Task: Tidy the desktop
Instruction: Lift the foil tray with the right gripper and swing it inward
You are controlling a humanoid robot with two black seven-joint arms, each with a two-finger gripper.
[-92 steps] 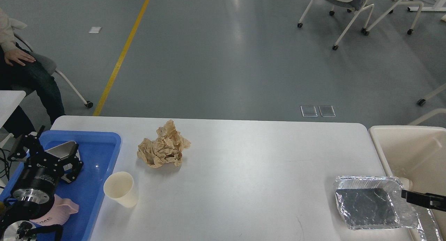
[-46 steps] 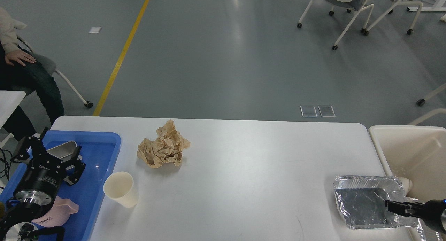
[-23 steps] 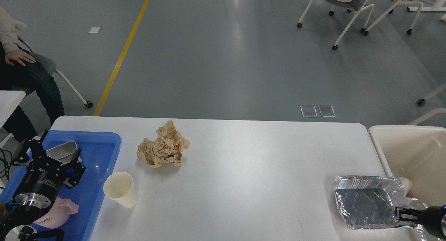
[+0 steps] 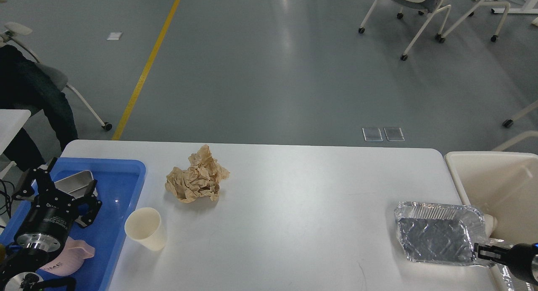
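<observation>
The desktop (image 4: pixel 294 198) spans the frame with its clutter split toward 2 receivers — my right gripper (image 4: pixel 480 253) nips the foil tray (image 4: pixel 437 236) by its corner beside the cream bin (image 4: pixel 496 177), seemingly for discarding, while my left gripper (image 4: pixel 63 190) hangs spread and empty over the blue tray (image 4: pixel 122 190).

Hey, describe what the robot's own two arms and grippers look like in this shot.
Both are black. The left arm ends in a thick black cylinder with small white lettering, a polished silver ring below it, and a skeletal black left gripper with bolted linkage jaws. Dark cables hang at the far left edge. Only the slim black tip of the right gripper shows, with a small blue mark farther back.
</observation>
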